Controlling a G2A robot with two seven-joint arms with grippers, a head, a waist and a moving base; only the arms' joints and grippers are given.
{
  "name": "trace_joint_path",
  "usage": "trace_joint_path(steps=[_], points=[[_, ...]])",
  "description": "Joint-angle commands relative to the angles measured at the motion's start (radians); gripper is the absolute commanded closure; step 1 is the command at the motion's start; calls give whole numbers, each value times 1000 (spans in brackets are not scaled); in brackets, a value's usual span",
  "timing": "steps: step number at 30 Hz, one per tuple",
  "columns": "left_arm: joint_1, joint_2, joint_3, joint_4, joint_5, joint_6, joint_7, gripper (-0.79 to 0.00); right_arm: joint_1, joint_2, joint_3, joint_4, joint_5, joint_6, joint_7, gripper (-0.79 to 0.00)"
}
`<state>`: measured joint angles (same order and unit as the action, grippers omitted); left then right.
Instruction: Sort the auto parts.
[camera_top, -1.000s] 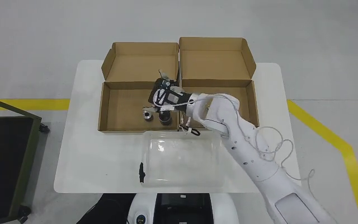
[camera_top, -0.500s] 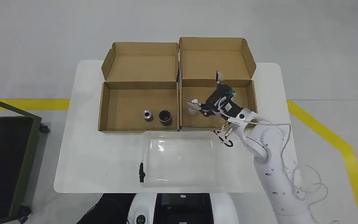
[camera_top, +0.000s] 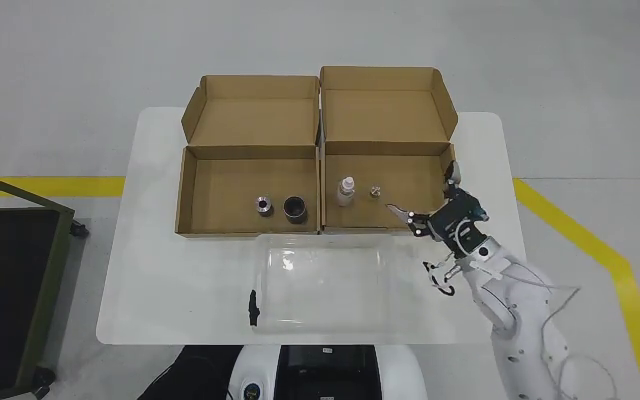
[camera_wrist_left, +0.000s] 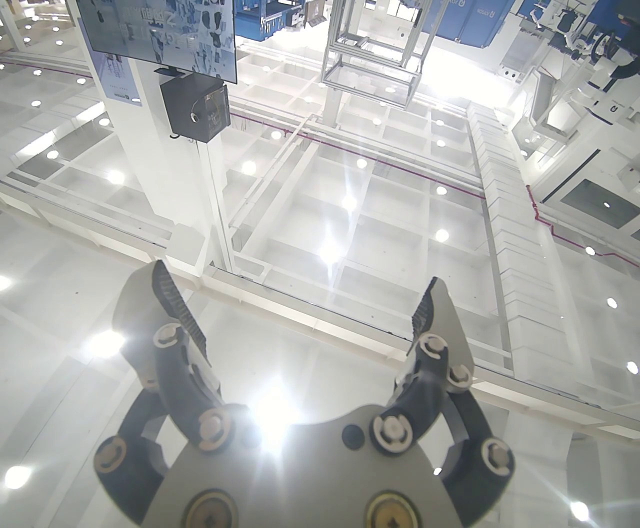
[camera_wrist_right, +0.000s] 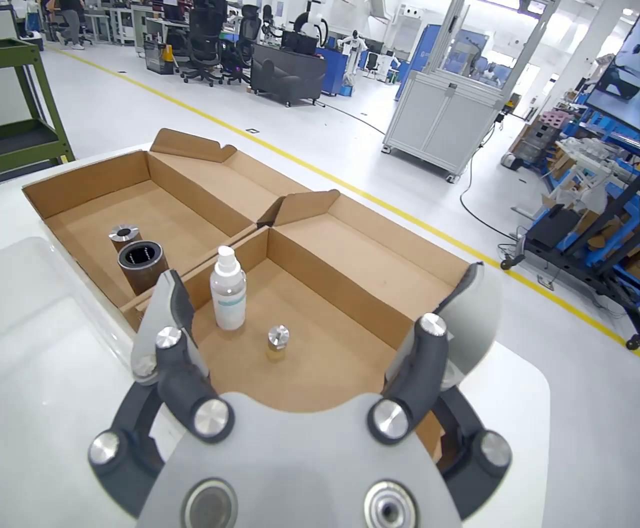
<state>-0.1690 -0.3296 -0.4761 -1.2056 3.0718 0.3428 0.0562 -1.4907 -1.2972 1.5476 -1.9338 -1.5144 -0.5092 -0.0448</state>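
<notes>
Right gripper (camera_top: 425, 192) hangs released and empty at the right box (camera_top: 400, 160). Just ahead of it stand one spray bottle (camera_wrist_right: 228, 292), its label print too small to read, and one knurled plug (camera_wrist_right: 277, 342). Farther off in the left box (camera_wrist_right: 90, 210) are one dark sleeve (camera_wrist_right: 141, 265) and one steel cylinder (camera_wrist_right: 125, 239). Left gripper (camera_wrist_left: 295, 280) is spread wide, facing the ceiling.

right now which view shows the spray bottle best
Right wrist view: the spray bottle stands close, side on, cap to base. Top view shows it small from above; left wrist view faces the ceiling.
</notes>
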Motion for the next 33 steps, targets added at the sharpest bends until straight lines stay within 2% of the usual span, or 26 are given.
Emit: trace_joint_path(steps=[1, 14, 33], points=[[0, 0, 0, 0, 0, 0, 0, -785, -21, 3, 25, -2, 4, 5, -14, -785], [0, 0, 0, 0, 0, 0, 0, -785, -87, 23, 136, -6, 21, 7, -46, -785], [0, 0, 0, 0, 0, 0, 0, -784, -98, 26, 144, -3, 27, 9, -53, -785]])
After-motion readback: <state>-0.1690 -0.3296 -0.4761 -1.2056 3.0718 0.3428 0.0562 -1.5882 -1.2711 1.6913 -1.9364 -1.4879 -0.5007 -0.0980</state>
